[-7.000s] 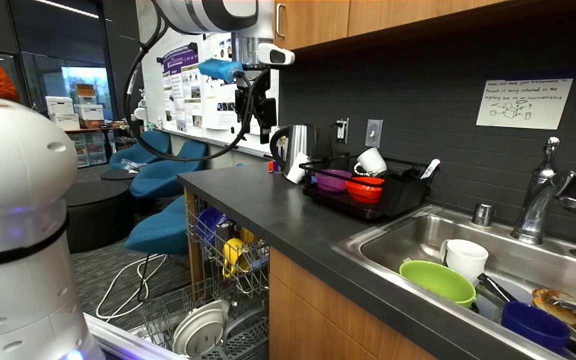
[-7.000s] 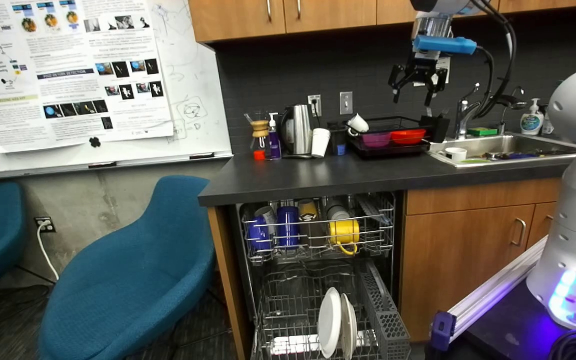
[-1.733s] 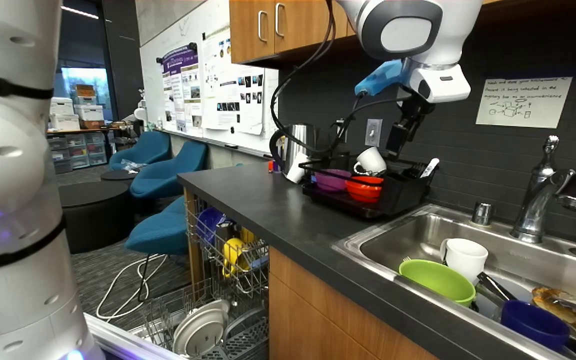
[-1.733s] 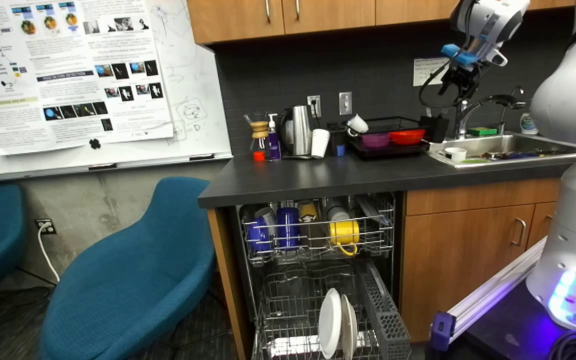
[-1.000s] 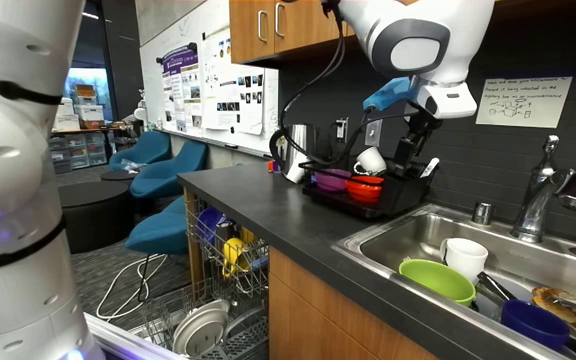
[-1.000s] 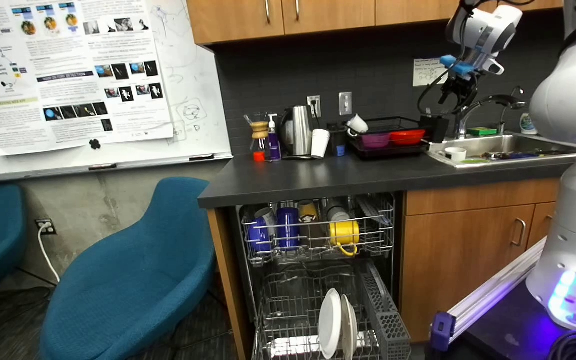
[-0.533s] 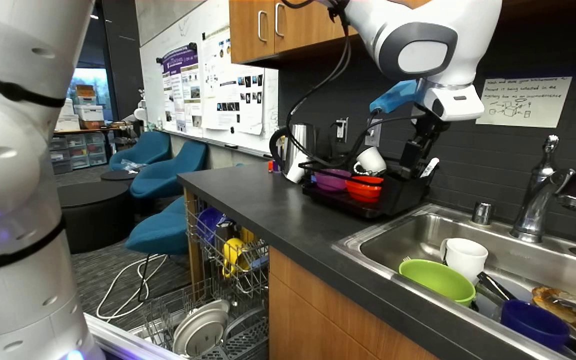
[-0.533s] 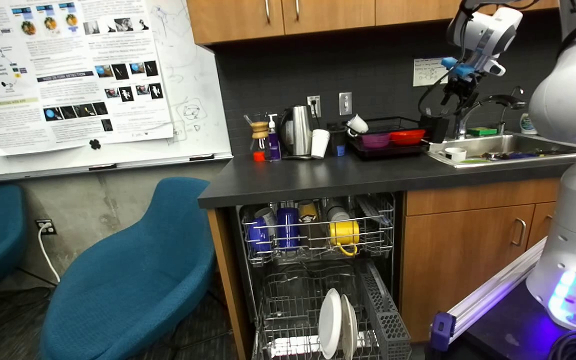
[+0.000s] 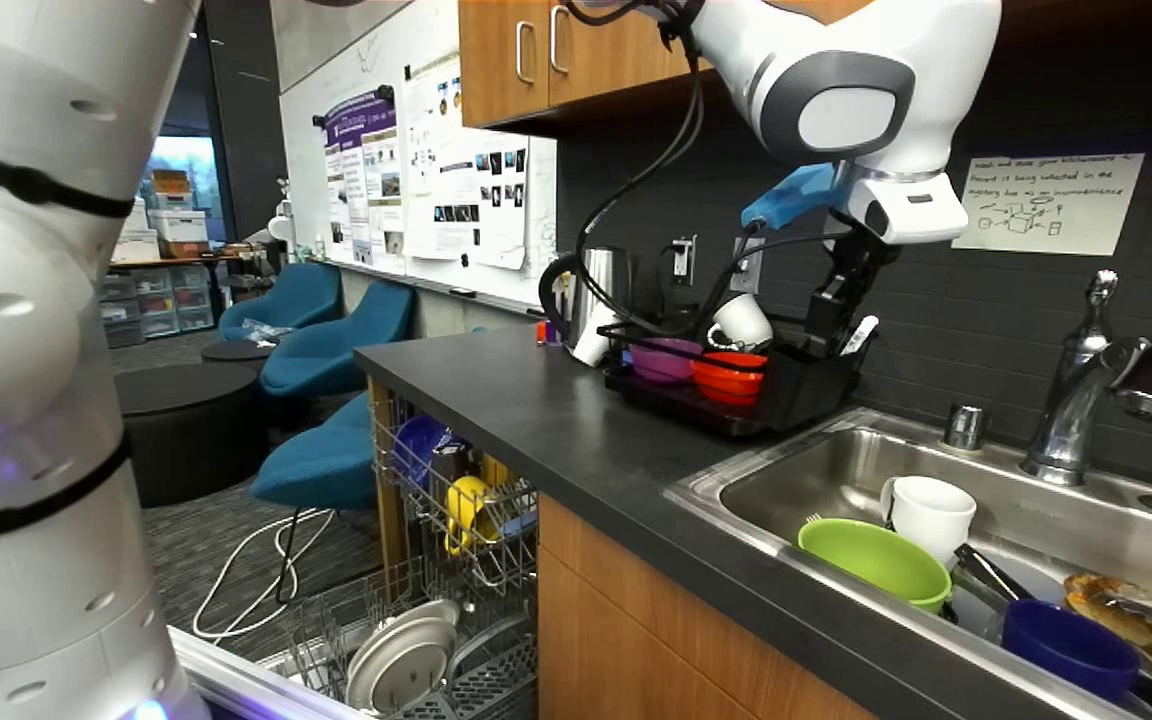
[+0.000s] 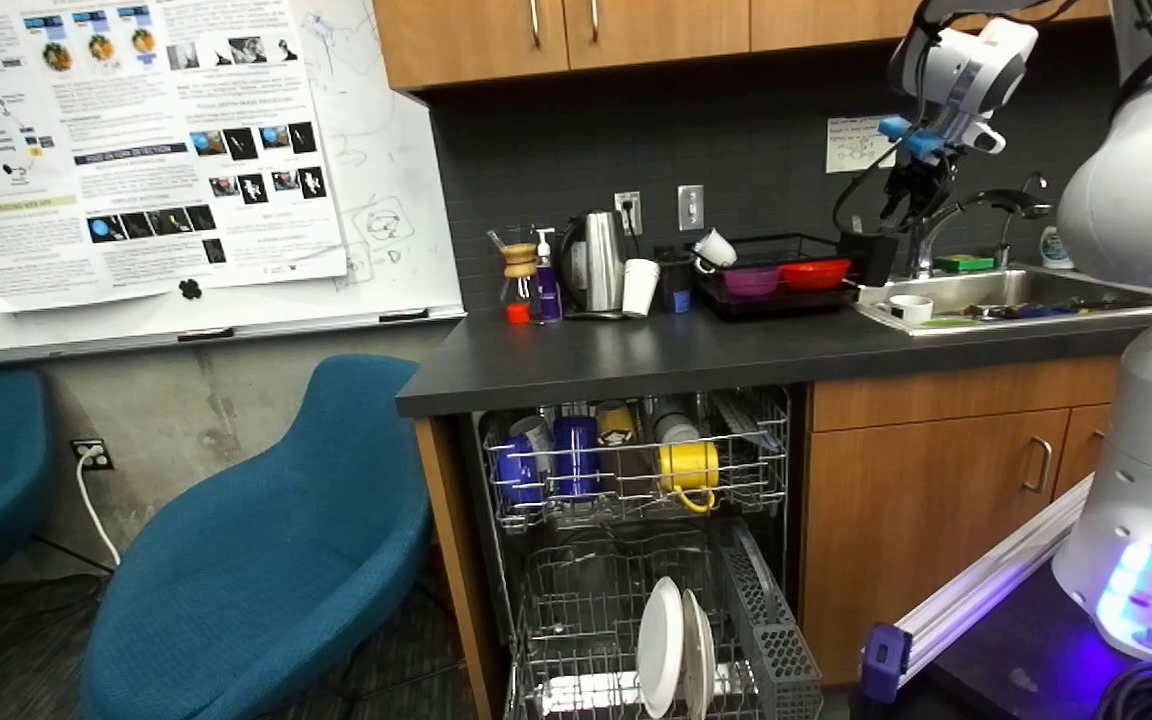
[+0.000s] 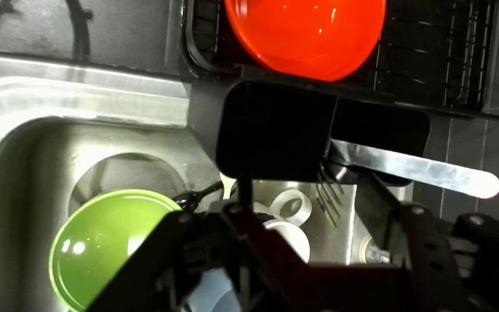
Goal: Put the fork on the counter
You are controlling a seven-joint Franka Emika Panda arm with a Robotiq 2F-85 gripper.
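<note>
Fork (image 11: 329, 195) leans from the caddy (image 11: 206, 115), seen between the pincer's (image 11: 306, 182) parted fingers.

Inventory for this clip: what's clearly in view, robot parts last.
Counter: one, charcoal, around sink
Sink: one, silver, set in counter
Dish rack: one, black, on counter
Utensil holder: one, black, end of dish rack
Fork: one clear, silver, tines up in utensil holder
Flat utensil: one, silver, utensil holder
Rack bowls: two, red and purple, dish rack
Pale mugs: two, white, dish rack and sink
Sink bowls: two, green and blue, sink
Faucet: one, silver, behind sink
Kettle: one, silver, on counter
Plates: at least two, white, lower dishwasher
Cups: several, including blue and yellow, upper dishwasher
Cabinets: several, brown, above and below counter
Chairs: several, blue, beyond counter
Gripper: one, black, open at utensil holder
Arm: one, white, over counter
</note>
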